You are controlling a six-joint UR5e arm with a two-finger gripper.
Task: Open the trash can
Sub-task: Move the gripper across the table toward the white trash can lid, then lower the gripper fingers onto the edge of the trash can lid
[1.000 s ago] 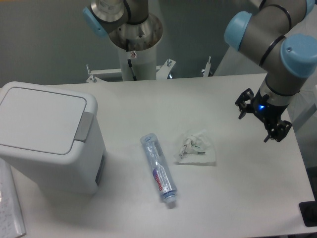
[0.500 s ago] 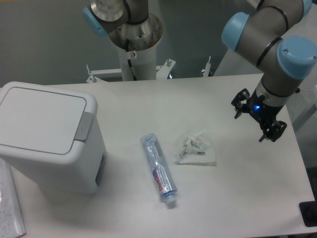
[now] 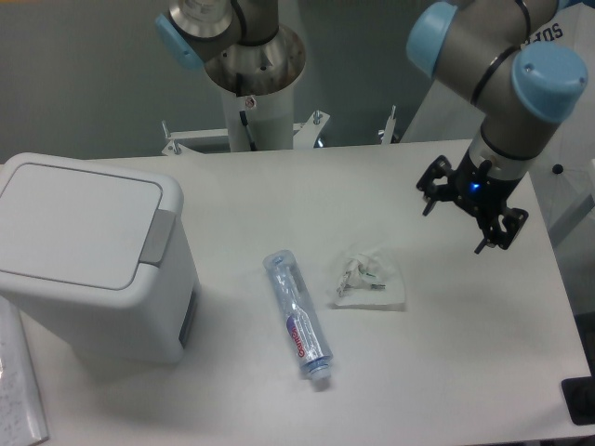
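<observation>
The trash can (image 3: 88, 255) is a large white boxy bin at the left of the table. Its flat lid (image 3: 79, 223) lies shut, and a grey push tab (image 3: 157, 236) sits on its right edge. My gripper (image 3: 462, 221) hangs above the right side of the table, far from the bin. Its two black fingers are spread apart and hold nothing.
A clear plastic bottle (image 3: 298, 315) lies on its side mid-table. A crumpled clear wrapper (image 3: 368, 277) lies to its right, below and left of the gripper. The arm's base column (image 3: 253, 102) stands at the table's far edge. Papers (image 3: 19, 390) lie at the front left.
The gripper has moved left and slightly up over the table, toward the middle. The bin, bottle and wrapper have not moved.
</observation>
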